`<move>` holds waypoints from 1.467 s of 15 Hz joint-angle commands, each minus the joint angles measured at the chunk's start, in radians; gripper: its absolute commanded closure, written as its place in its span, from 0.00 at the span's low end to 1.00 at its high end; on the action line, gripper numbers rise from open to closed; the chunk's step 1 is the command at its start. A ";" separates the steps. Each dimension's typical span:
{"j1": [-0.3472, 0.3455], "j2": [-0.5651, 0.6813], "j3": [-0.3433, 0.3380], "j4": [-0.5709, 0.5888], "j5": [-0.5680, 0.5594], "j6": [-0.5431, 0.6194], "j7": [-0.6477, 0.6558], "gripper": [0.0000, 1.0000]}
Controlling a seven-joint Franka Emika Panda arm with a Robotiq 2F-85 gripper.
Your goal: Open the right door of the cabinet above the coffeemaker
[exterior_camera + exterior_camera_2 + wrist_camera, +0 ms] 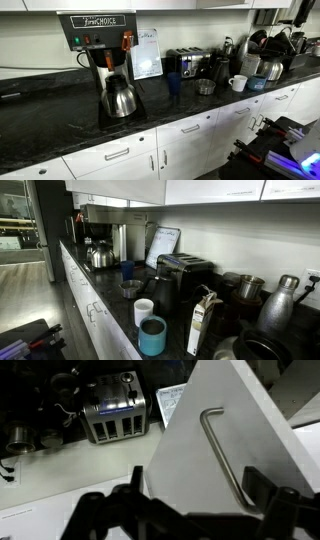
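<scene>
Standing on the table [50,130]: the coffeemaker [100,35], black and steel, with a round steel carafe [120,98] under it, seen in both exterior views.
Cabinet [150,4]: white, on the wall right above the coffeemaker; only its bottom edge shows.
Door [215,415]: white and flat, slanted across the wrist view, with 1 silver bar handle [224,455] on it.
Gripper [185,518]: open, its 2 dark fingers [272,498] wide apart, holding nothing; the handle is just ahead, and I cannot tell if they touch.
Toaster [113,415]: shiny, on the table past the door.
</scene>
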 commanded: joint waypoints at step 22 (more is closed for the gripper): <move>-0.017 -0.187 -0.067 0.020 0.133 -0.282 -0.083 0.00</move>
